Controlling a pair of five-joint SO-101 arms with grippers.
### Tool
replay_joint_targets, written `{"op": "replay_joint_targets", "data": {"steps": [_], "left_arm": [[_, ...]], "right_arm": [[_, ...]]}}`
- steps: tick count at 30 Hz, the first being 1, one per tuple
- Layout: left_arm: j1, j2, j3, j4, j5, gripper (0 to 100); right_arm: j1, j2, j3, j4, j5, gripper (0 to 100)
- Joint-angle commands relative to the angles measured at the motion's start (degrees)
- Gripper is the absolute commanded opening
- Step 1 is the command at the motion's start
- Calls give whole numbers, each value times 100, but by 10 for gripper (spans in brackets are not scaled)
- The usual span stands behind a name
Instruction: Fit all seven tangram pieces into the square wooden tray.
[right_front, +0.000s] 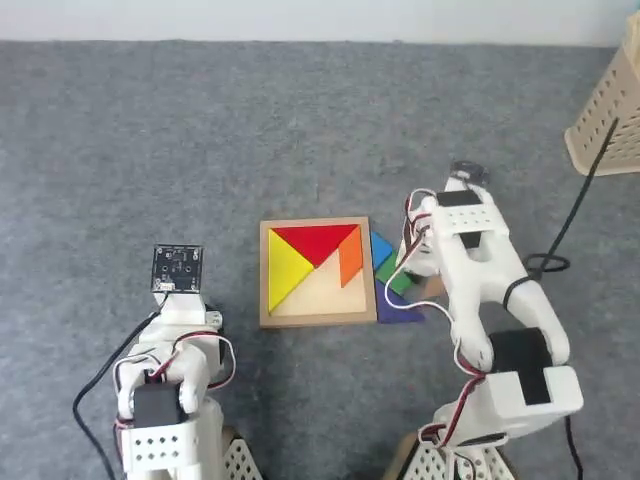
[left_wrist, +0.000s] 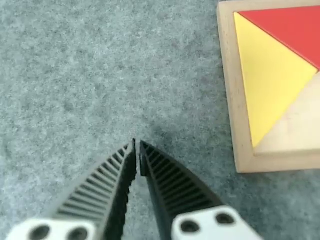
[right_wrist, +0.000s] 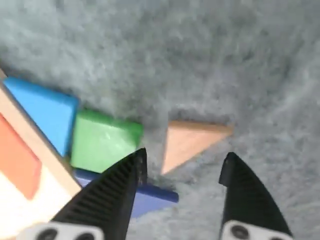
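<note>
The right hand (right_wrist: 185, 154) hangs released over the small tan triangle (right_wrist: 190, 137), flat on the counter (right_wrist: 250, 60) near the tray (right_front: 317, 320); it looks light, stiff and smooth, probably best pinched across 2 edges.

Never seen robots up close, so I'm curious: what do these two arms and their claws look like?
The left arm and right arm are blocky white plastic with black motor blocks and thin red, white and black wires. The left claw and right claw are black, ribbed and pointed.
</note>
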Motion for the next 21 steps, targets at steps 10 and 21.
{"op": "replay_joint_targets", "data": {"steps": [10,21], "left_arm": [[-35,-88,-66,26,44,12],[-35,-88,-66,26,44,12]], "right_arm": [[110,-48,-316,-198,-1108,231],[409,101,-334,-558,-1741,231]]}}
